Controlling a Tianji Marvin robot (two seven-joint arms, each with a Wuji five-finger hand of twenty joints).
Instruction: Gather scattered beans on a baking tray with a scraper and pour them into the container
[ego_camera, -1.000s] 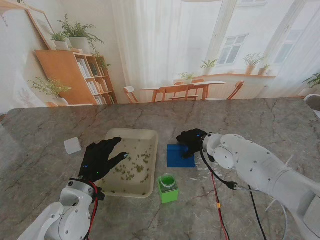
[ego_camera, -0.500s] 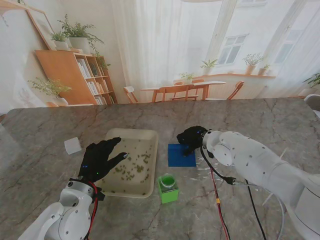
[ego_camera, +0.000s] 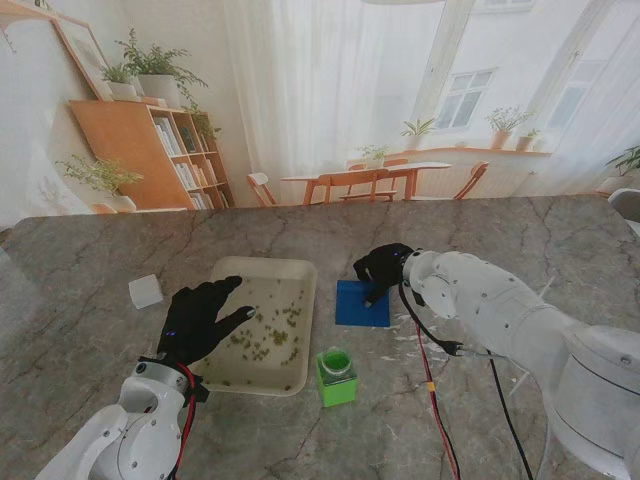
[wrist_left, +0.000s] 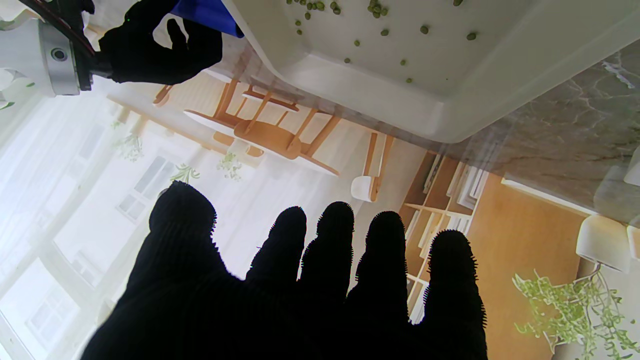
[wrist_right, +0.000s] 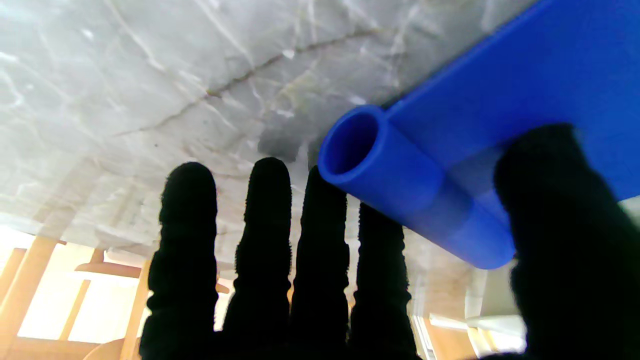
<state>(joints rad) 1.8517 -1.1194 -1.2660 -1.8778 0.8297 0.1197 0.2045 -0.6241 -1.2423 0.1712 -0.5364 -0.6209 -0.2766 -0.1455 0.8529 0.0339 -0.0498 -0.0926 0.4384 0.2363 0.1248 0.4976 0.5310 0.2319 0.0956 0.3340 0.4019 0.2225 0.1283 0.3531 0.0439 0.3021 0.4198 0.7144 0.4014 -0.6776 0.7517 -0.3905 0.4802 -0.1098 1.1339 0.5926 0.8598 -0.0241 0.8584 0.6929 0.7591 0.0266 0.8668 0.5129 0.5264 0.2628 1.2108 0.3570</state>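
A cream baking tray (ego_camera: 228, 272) lies on the marble table, green beans (ego_camera: 270, 335) scattered across its floor. My left hand (ego_camera: 200, 318) hovers open over the tray's left rim with its fingers spread (wrist_left: 330, 260); that wrist view shows the tray's corner (wrist_left: 450, 110) and beans (wrist_left: 375, 9). Right of the tray lies a blue scraper (ego_camera: 362, 305). My right hand (ego_camera: 383, 272) is at its far edge. In the right wrist view the tubular handle (wrist_right: 400, 185) sits between the thumb (wrist_right: 565, 235) and the straight fingers (wrist_right: 270, 240), which are not wrapped around it. A green container (ego_camera: 336, 376) stands nearer to me.
A small white cube (ego_camera: 146, 291) sits left of the tray. Black and red cables (ego_camera: 432, 372) trail from my right arm across the table near the container. The table's far edge borders the room beyond.
My right hand has shifted a little farther from me along the scraper, and the scraper has slid slightly the same way. The left hand and tray have stayed put.
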